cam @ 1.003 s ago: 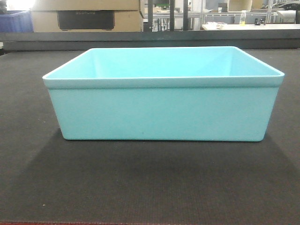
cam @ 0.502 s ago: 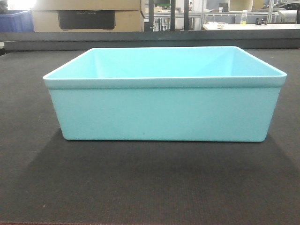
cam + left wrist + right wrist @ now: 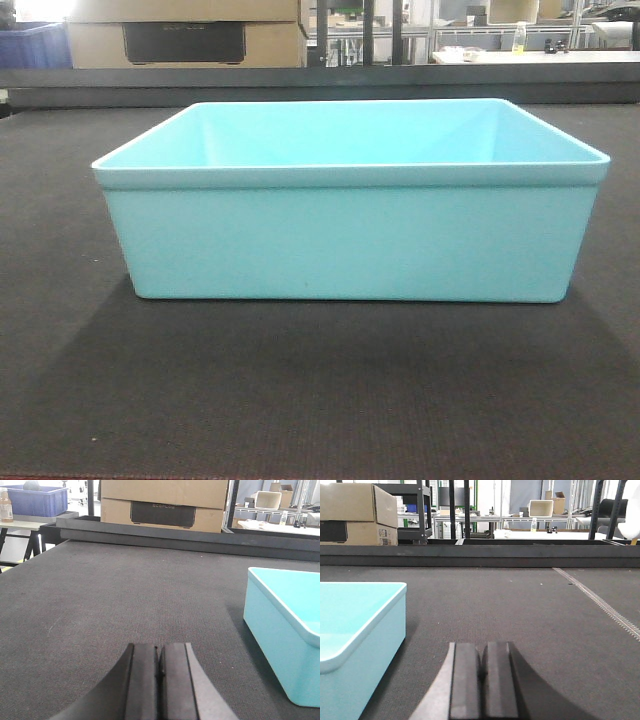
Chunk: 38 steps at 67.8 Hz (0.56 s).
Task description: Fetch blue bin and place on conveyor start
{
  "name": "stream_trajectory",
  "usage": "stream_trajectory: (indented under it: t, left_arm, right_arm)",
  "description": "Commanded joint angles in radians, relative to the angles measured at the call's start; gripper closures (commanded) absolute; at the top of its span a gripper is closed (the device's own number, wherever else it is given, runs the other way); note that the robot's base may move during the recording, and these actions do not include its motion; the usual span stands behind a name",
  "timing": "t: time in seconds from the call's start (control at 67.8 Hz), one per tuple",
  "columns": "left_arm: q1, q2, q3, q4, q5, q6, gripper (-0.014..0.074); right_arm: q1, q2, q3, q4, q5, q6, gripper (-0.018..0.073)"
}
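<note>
The pale turquoise blue bin (image 3: 350,240) rests flat and upright on the dark grey woven belt of the conveyor start (image 3: 300,390), empty inside. Neither gripper touches it. My left gripper (image 3: 160,652) is shut, pads together, low over the belt to the left of the blue bin (image 3: 285,640). On the other side my right gripper (image 3: 481,652) is shut too, with the blue bin (image 3: 355,645) off to its left. Both hold nothing.
A dark raised rail (image 3: 320,88) bounds the belt's far edge. Behind it stand cardboard boxes (image 3: 180,35), a dark blue crate (image 3: 35,501) on a side table, and shelving with benches (image 3: 535,515). A stitched seam (image 3: 600,602) crosses the belt at right.
The bin and the view hold nearly still; only a slight sideways jitter of a few pixels shows between frames.
</note>
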Motion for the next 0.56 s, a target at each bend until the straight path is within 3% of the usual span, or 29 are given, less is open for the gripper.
stream_trajectory:
  t: [0.0,0.546]
  left_arm:
    - [0.006,-0.006,-0.001,-0.005,-0.020,0.000,0.0707]
    - [0.006,-0.006,-0.001,-0.005,-0.020,0.000,0.0707]
  right_arm:
    - [-0.004,-0.004,0.000,0.001,-0.027,-0.012,0.0721]
    - [-0.004,-0.004,0.000,0.001,-0.027,-0.012,0.0721]
